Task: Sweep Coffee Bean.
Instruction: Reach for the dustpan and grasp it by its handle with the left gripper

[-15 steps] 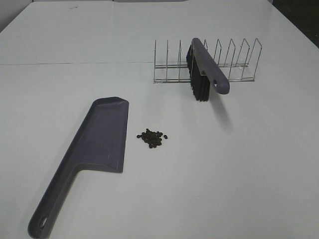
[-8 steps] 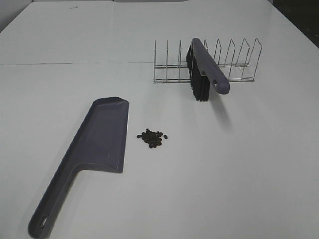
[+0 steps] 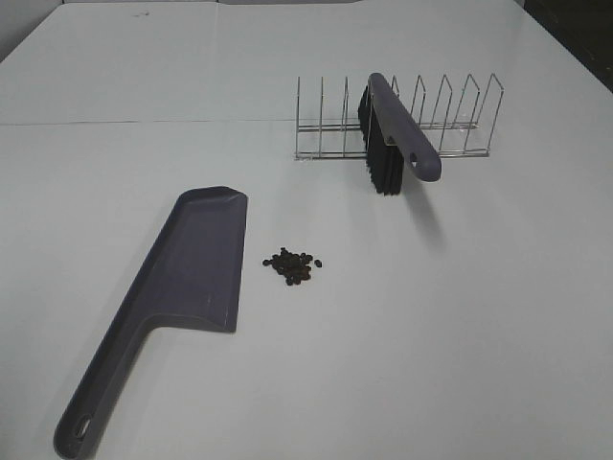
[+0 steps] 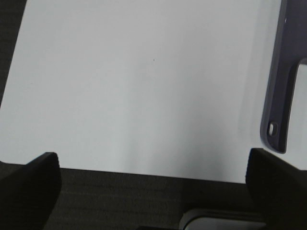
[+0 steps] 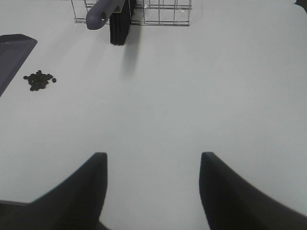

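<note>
A small loose cluster of dark coffee beans [image 3: 292, 265] lies on the white table, also in the right wrist view [image 5: 39, 80]. A grey-purple dustpan [image 3: 187, 278] lies flat just left of the beans, handle toward the front edge; its handle end shows in the left wrist view [image 4: 279, 96]. A grey-purple brush [image 3: 393, 134] with black bristles leans in a wire rack [image 3: 450, 120] behind the beans, also in the right wrist view [image 5: 112, 12]. My left gripper [image 4: 151, 177] is open at the table's front edge, left of the dustpan handle. My right gripper [image 5: 153, 187] is open over bare table, well short of the brush.
The wire rack stands at the back right, its other slots without anything in them. The table's front edge and dark floor [image 4: 120, 201] show under the left gripper. A seam [image 3: 144, 122] runs across the table behind the dustpan.
</note>
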`<state>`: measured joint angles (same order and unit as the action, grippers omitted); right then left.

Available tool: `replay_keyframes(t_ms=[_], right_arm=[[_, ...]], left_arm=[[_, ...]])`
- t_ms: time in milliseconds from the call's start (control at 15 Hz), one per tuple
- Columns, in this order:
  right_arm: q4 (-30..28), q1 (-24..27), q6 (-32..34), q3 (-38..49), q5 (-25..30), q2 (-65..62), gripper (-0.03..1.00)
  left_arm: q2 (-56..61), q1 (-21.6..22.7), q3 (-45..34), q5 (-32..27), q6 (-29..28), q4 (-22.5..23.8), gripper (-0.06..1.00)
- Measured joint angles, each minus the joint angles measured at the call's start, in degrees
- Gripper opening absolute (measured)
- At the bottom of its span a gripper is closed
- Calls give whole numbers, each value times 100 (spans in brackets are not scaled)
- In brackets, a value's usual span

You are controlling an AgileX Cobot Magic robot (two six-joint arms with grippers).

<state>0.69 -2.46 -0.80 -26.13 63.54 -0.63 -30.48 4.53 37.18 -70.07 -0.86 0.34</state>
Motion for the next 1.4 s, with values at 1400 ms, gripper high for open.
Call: replay_keyframes(t_ms=[1400], right_arm=[[0, 0, 0, 0, 0, 0, 47]], left_arm=[[-7019, -3283, 1157, 2865, -1547, -160, 93]])
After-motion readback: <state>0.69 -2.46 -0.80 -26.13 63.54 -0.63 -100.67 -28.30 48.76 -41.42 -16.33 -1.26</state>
